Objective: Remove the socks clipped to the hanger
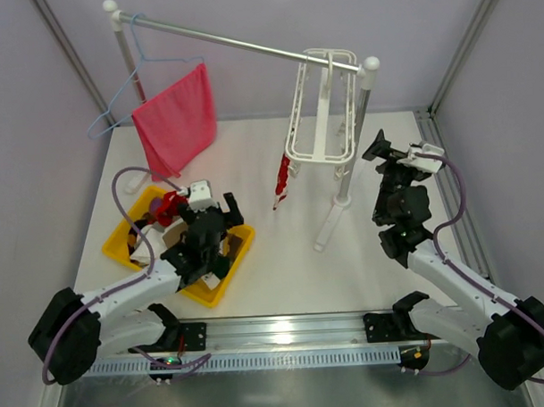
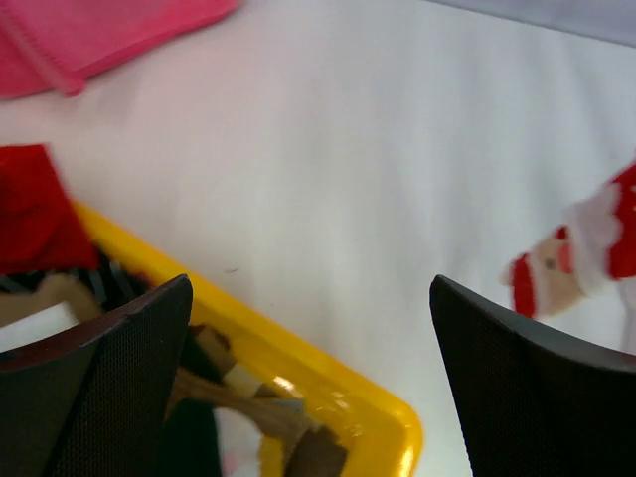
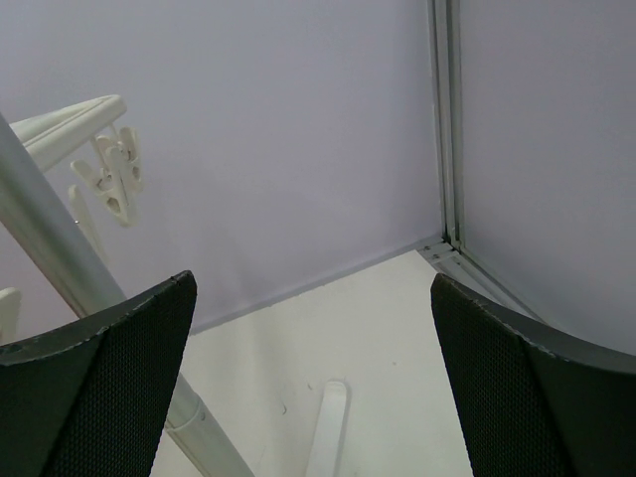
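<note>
Left gripper (image 2: 310, 288) wide, empty, above yellow bin (image 2: 328, 383) holding socks (image 1: 169, 205). Right gripper (image 3: 313, 283) wide, empty, beside white hanger (image 1: 295, 127). One red sock (image 1: 283, 178) hangs clipped at hanger's near-left corner. Likely next: grasp it, pull it free of clip.

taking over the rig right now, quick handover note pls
Left gripper: open, empty, over the yellow bin.
Right gripper: open, empty, to the right of the hanger.
Done: several socks lie in the bin.
Left: one red sock hangs clipped to the hanger; it needs unclipping, probably then into the bin.
</note>
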